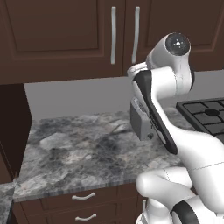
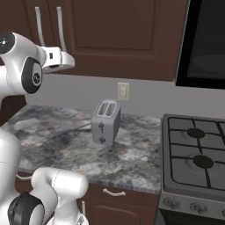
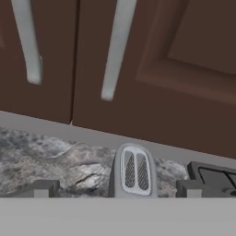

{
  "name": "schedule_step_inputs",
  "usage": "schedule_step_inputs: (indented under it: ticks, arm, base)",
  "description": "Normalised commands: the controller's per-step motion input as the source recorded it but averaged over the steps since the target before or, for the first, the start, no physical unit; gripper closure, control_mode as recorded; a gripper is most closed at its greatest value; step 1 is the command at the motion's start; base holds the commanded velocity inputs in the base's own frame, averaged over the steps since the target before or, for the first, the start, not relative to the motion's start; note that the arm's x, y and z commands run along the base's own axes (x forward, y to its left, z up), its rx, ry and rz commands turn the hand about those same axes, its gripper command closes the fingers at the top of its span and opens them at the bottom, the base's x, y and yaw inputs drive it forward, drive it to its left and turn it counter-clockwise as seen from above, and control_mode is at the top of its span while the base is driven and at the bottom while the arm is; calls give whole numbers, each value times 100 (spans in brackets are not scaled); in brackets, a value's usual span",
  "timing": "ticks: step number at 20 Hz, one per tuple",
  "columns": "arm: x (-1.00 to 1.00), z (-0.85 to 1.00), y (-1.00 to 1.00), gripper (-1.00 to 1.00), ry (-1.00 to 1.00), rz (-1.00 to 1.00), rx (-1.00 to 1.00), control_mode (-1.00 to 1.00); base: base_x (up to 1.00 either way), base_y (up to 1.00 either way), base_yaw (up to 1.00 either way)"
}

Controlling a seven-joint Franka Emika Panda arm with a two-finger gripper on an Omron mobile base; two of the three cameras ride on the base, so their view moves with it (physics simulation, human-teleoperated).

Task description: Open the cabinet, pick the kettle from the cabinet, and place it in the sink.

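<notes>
overhead, hanging shut above the stone counter: the dark brown cabinet, both doors closed, two long silver handles running side by side down the middle seam. hovering just below and in front of those handles, gripper spread wide, fingertips apart and pinching nothing. sitting on the counter beneath the hand, a grey toaster, slots up, near the wall outlet. lying to the right of the counter, a black stove. showing under the counter edge, drawers with small curved pulls.
</notes>
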Motion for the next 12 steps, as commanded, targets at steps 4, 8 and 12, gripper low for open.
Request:
schedule_step_inputs:
  ticks: [4,8,12]
  arm:
    - [-3,16,0,-100,-7,0,0,-100]
    - [0,13,0,-100,0,0,0,-100]
    - [-3,16,0,-100,-5,0,0,-100]
  base:
    - [0,0,0]
    - [0,0,0]
    - [0,0,0]
